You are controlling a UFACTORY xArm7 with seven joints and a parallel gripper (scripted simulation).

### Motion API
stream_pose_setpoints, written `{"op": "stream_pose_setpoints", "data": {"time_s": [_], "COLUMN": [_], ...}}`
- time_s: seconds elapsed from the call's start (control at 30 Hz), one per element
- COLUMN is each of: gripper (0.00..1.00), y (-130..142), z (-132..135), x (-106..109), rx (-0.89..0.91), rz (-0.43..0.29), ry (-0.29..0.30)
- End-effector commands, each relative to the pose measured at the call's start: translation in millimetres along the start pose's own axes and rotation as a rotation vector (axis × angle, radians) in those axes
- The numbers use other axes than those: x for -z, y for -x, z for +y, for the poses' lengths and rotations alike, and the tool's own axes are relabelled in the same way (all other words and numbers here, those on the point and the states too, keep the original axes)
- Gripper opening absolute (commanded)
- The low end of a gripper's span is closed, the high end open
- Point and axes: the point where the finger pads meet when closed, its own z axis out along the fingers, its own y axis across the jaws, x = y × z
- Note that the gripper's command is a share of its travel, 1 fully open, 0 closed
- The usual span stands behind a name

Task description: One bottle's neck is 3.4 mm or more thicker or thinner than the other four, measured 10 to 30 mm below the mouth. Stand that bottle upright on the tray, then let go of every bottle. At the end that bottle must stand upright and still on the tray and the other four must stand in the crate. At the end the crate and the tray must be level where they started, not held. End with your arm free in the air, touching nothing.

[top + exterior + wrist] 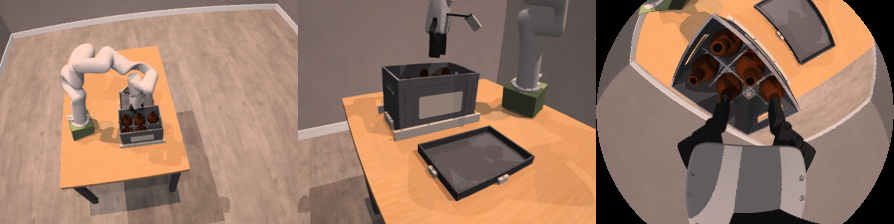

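The dark crate (125, 138) (394, 103) holds five brown bottles, standing in separate compartments. In the wrist view they are a far bottle (724, 42), a left bottle (704, 68), a middle bottle (750, 66), a near bottle (729, 86) and a right bottle (771, 89). One corner compartment (155, 125) has no bottle. The tray (125, 103) (450, 156) (796, 30) is level and holds nothing. My gripper (135, 107) (437, 56) (749, 102) is open and empty, high above the crate. In the wrist view its fingertips overlap the near and right bottles. Neck differences are too small to judge.
A pale stop bar (142, 144) (438, 127) runs along the crate's base. Small pale blocks (433, 171) (502, 179) sit against the tray's sides. The arm's green base (82, 130) (523, 100) stands on the wooden table. Raised crate walls and dividers surround the bottles.
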Motion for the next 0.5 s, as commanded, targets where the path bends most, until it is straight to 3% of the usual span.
{"op": "stream_pose_setpoints", "data": {"time_s": [0.0,0.47], "gripper": [0.65,0.65], "y": [0.8,0.9], "z": [0.4,0.5], "x": [-0.1,-11.7], "rx": [0.000,0.000], "rz": [-0.002,-0.002], "ry": [0.002,0.002]}}
